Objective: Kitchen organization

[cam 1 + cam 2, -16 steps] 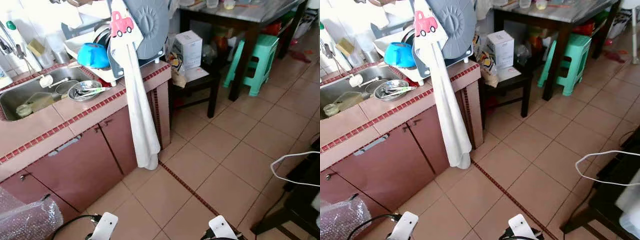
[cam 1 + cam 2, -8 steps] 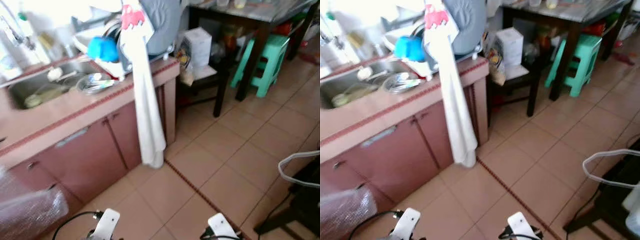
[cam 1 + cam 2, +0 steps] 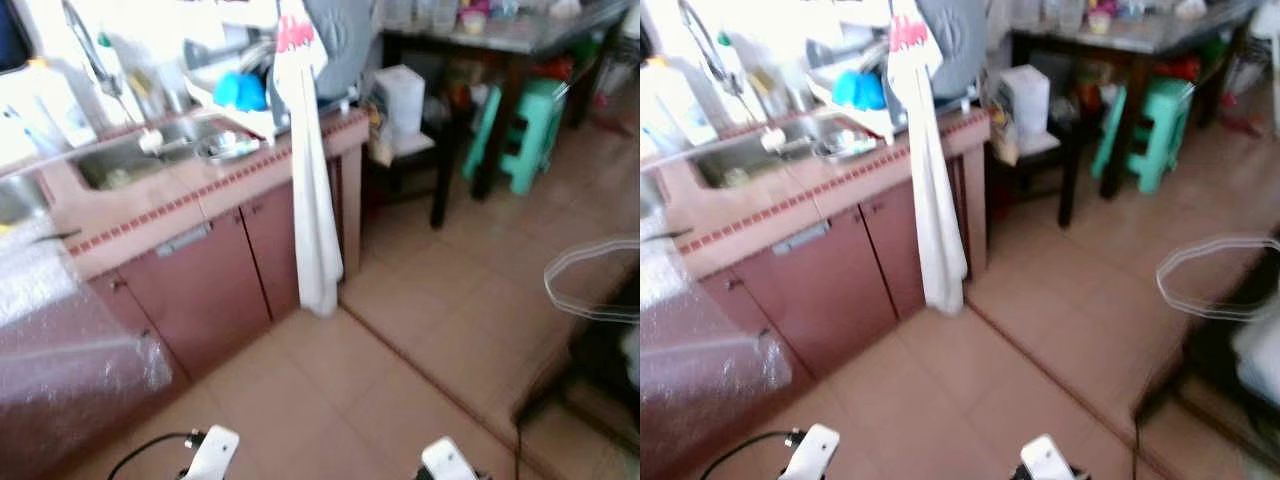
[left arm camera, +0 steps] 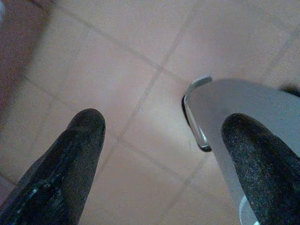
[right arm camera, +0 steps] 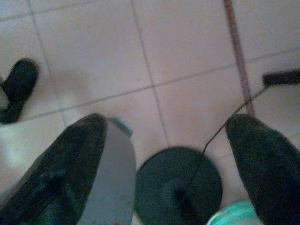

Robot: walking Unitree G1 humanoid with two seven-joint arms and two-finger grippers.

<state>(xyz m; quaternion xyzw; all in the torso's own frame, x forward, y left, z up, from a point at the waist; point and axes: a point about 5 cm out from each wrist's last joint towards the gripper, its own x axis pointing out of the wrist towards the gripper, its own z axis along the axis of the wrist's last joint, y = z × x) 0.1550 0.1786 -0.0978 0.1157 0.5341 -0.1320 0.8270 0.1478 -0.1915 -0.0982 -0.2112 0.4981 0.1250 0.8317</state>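
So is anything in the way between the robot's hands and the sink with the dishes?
Nothing visible on the floor blocks the way. Both grippers hang low over the tiled floor, left gripper and right gripper open and empty. The sink sits up in the counter, ahead to the left.

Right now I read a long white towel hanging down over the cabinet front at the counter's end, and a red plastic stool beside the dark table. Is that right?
Not quite: the stool beside the dark table is green, not red, as the left eye view shows. The long white towel does hang down over the cabinet front at the counter's end.
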